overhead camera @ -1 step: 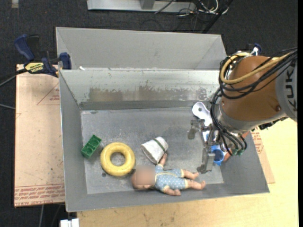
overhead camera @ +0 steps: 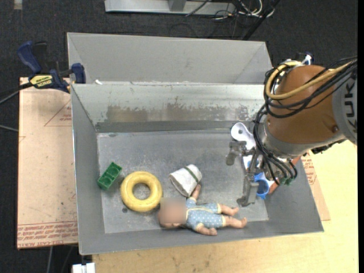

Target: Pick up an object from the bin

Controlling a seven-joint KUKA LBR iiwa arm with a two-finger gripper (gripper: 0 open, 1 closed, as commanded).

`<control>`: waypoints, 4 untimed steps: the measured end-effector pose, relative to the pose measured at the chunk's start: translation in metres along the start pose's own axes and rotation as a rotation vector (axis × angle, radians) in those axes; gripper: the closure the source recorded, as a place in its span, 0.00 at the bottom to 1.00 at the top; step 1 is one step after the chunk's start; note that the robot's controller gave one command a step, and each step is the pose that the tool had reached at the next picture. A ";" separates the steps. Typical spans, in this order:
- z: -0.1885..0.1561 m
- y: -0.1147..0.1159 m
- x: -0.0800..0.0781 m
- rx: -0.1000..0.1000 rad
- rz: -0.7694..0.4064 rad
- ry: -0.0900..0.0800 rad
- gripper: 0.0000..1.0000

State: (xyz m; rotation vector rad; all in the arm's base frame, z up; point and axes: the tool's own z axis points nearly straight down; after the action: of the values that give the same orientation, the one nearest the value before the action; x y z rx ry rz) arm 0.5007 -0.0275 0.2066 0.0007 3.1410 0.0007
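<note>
Hanging low in the bin (overhead camera: 170, 118), the pincer (overhead camera: 239, 178) stands spread, gripping nothing. A baby doll (overhead camera: 205, 216) lies just left of it, a blue piece (overhead camera: 261, 187) just right.

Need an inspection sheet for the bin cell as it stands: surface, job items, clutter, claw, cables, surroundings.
Surface: grey metal bin, worn patches on its back wall.
Job's things: green plastic block, yellow ring, white tilted cup and baby doll in a blue dotted suit towards the near wall; small blue thing beside the claw, kind unclear.
Clutter: nothing seen.
Grippers: claw open, nothing between its fingers, at the bin's right end near the doll's feet.
Cables: yellow and black cables loop over the orange wrist cover.
Surroundings: dark floor, loose floor cables.
</note>
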 end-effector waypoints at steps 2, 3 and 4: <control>0.087 0.024 0.016 -0.001 -0.258 0.002 0.00; 0.071 0.046 0.022 -0.003 -0.279 -0.001 0.00; 0.128 0.050 0.015 0.000 -0.377 -0.015 0.00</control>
State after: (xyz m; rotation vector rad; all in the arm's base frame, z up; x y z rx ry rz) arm 0.4860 0.0222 0.0785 -0.5846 3.0712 0.0007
